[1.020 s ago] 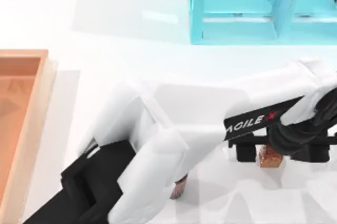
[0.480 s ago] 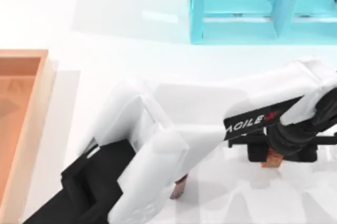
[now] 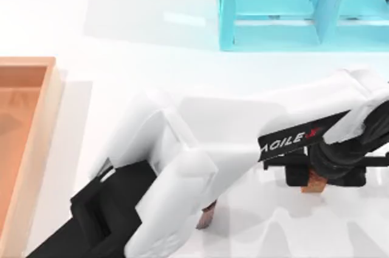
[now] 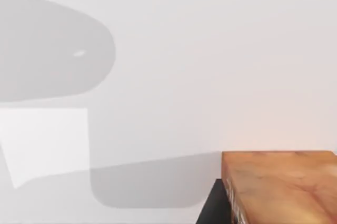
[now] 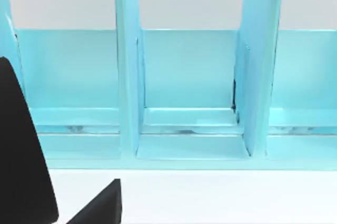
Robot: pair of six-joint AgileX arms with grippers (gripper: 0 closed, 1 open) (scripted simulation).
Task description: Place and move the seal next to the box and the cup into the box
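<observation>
My left gripper (image 3: 314, 176) is at the table's right side, shut on the seal (image 3: 314, 181), a small reddish-brown block that peeks out between the black fingers (image 3: 295, 175). The cup (image 3: 207, 214), small, brown and ribbed, stands near the front middle and is half covered by my left arm (image 3: 164, 167), which is folded above it. The box (image 3: 45, 112), a shallow tray with a pale wood rim, lies at the far left edge. The seal appears in the left wrist view.
A turquoise shelf frame (image 3: 292, 9) stands at the back right and faces the right wrist camera (image 5: 189, 92). Bare white table stretches between the box and the arms.
The left gripper's fingers have closed in on the seal from a wide spread. The seal has stayed in about the same place. The left arm has not moved.
</observation>
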